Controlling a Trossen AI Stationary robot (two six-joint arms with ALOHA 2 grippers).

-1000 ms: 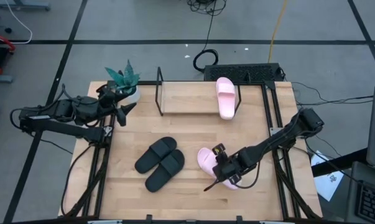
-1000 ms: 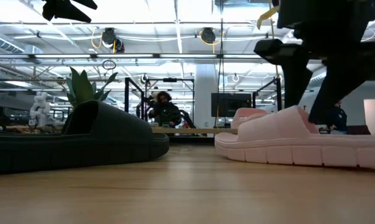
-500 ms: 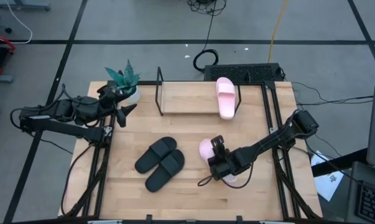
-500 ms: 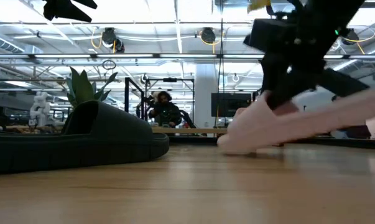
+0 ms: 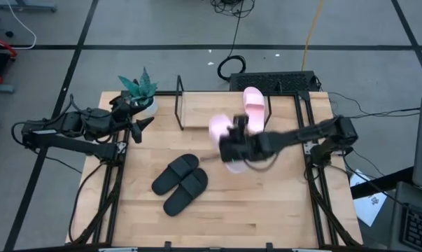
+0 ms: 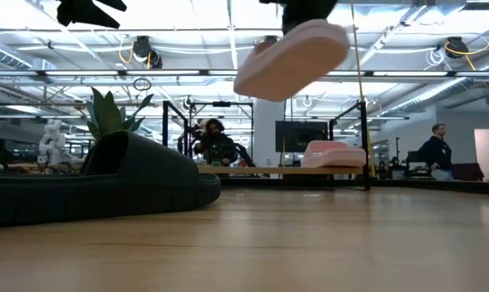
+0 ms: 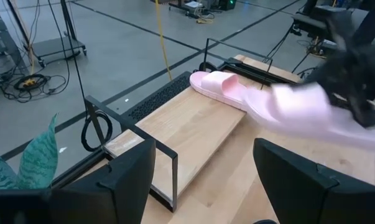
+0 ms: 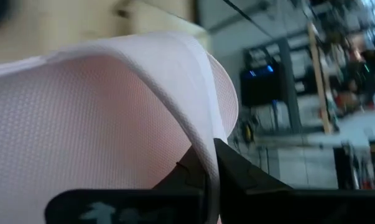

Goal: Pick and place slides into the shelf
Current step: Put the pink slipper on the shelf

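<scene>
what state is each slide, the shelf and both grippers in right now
carried pink slide: lifted clear of the table, tilted
right gripper: shut on carried pink slide
second pink slide: resting on shelf
shelf: rest of board bare
black slides: side by side on table
left gripper: open, beside plant

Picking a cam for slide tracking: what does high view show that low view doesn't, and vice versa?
High only: both black slides side by side, the right gripper holding the lifted pink slide, the left gripper parked near the plant. Low only: people in the room behind, and the gap under the lifted slide. Both: the second pink slide on the shelf.
</scene>
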